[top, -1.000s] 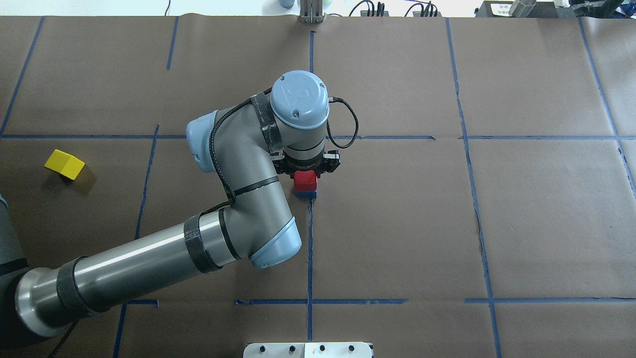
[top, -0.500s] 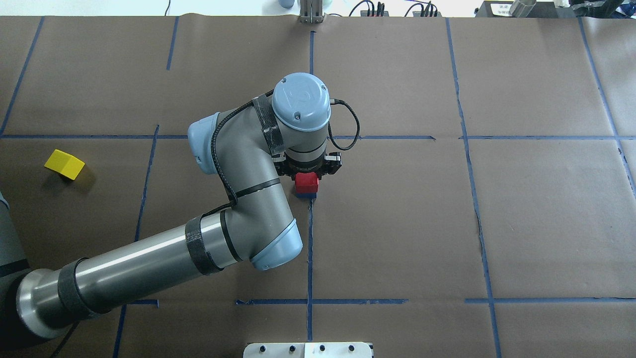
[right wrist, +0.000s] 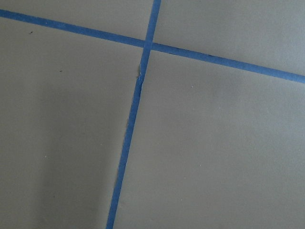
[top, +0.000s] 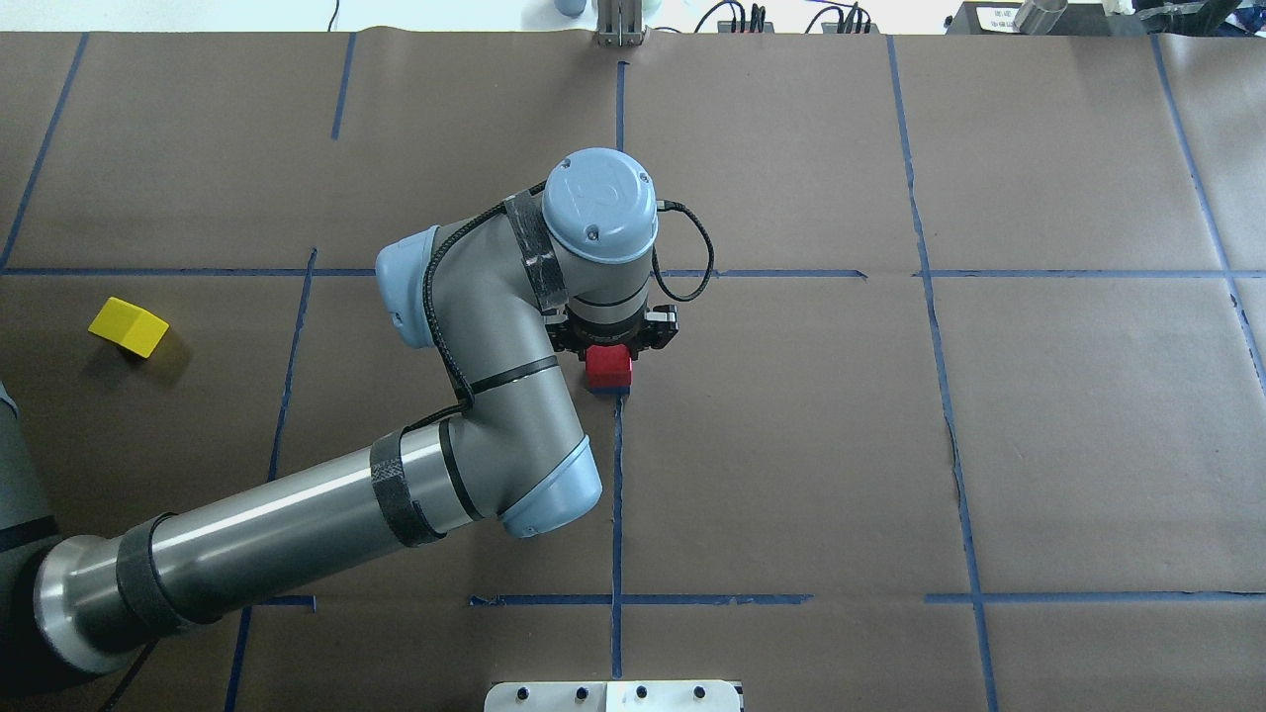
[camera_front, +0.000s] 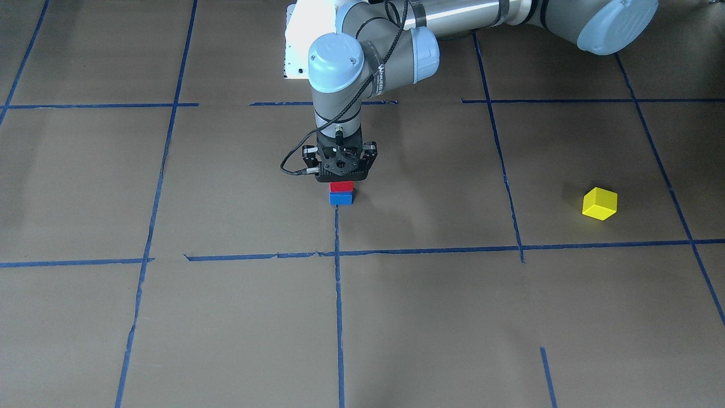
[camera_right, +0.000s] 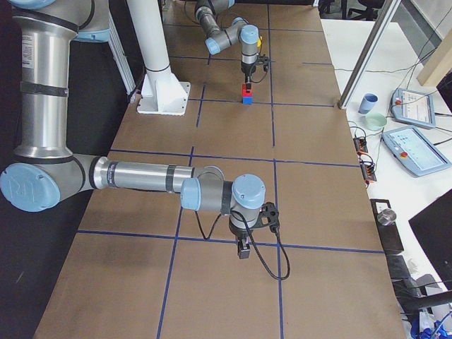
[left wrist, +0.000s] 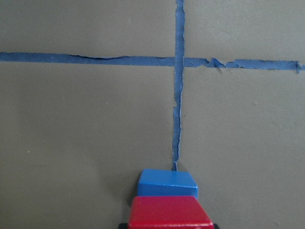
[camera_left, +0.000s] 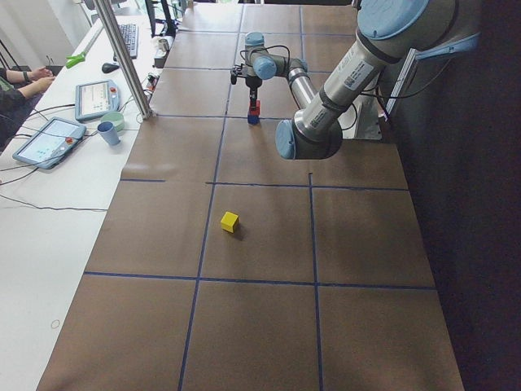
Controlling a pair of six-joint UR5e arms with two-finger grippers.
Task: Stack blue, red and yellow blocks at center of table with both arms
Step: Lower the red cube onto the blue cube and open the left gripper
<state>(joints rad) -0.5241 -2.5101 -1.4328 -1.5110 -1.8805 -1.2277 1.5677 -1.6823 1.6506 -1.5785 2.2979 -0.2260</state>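
Observation:
The red block (camera_front: 341, 186) sits on top of the blue block (camera_front: 341, 198) at the table's centre, on a blue tape line. My left gripper (camera_front: 341, 179) points straight down over the stack, shut on the red block. In the left wrist view the red block (left wrist: 170, 213) fills the bottom edge with the blue block (left wrist: 167, 183) just beyond it. The yellow block (top: 128, 326) lies alone on the far left of the table. My right gripper (camera_right: 242, 251) shows only in the exterior right view, low over the table; I cannot tell if it is open or shut.
Brown paper with a grid of blue tape lines (top: 616, 475) covers the table. The left arm's wrist (top: 544, 485) hangs over the stack. Tablets and cups (camera_left: 106, 130) sit on a side bench beyond the table's far edge.
The left gripper has shifted slightly with the red block, so less of the blue block shows beneath it in the overhead view. The yellow block has not moved.

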